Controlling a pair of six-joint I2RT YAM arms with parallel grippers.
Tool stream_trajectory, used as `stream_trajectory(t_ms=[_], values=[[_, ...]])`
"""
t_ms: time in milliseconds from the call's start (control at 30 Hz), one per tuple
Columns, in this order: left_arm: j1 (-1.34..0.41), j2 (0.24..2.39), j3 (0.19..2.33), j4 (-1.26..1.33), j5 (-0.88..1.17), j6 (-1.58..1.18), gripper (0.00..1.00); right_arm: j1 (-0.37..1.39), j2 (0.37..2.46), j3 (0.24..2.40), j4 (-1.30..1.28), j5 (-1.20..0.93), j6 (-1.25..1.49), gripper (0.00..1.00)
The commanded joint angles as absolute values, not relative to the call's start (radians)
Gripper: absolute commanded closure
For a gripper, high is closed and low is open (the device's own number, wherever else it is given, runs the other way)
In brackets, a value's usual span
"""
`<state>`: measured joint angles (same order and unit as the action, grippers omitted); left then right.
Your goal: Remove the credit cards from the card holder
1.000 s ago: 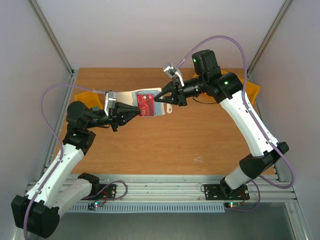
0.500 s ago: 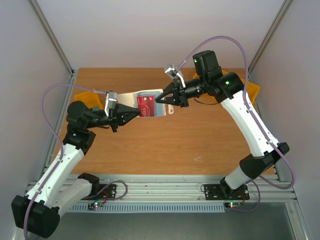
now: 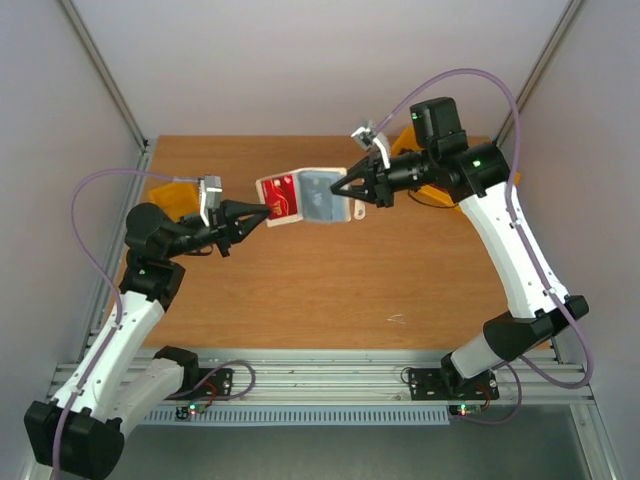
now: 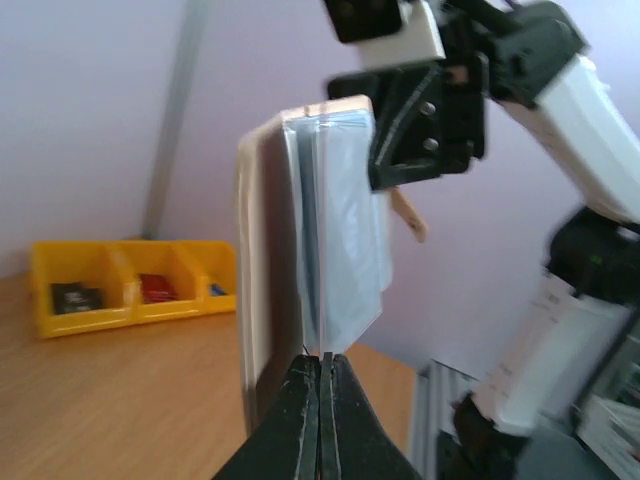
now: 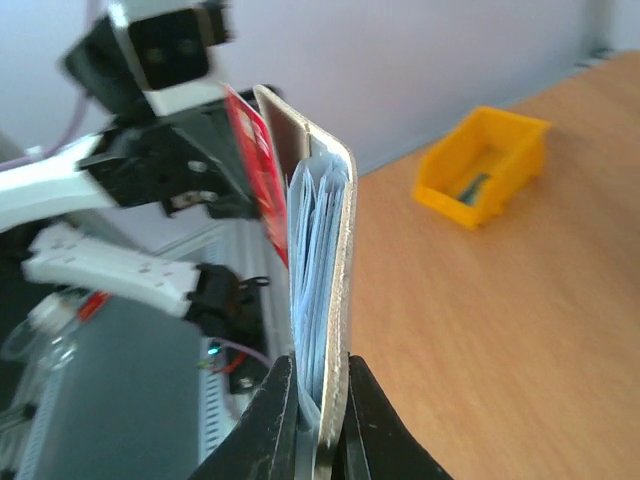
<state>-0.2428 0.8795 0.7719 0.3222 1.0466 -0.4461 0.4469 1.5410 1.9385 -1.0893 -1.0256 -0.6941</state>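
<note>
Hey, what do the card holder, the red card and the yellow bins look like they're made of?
The card holder is probably faux leather or soft fabric: matte beige outside, bending at its fold, with pale blue-grey pockets. The red card is likely stiff plastic: thin, flat and printed. The yellow bins look like moulded plastic, with an even colour and slight gloss.

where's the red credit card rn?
Top external view, in mid-air left of centre: the red credit card is pinched at the tip of the left gripper, against the left side of the grey-beige folding card holder held by the right gripper.
</note>
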Motion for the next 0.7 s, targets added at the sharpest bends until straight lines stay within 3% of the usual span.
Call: stream_trajectory(t_ms=[0,233,433,667], values=[[-0.195,0.846,0.770,0.251,0.827,-0.456,1.00,0.319,1.499,1.905,-1.037,-0.878,-0.568,0.99],[-0.193,0.830,0.739,0.261,0.863,-0.465,1.00,0.229,1.558,1.804,-1.000,-0.820,-0.377,0.99],[-0.193,0.837,0.735,0.296,0.860,-0.477,1.00,0.377,1.633,1.512,-0.769,-0.823,-0.172,0.99],[-0.193,0.832,0.724,0.301,0.858,-0.482,1.00,0.474,1.845,1.406,-0.600,-0.840,-0.026,0.99]])
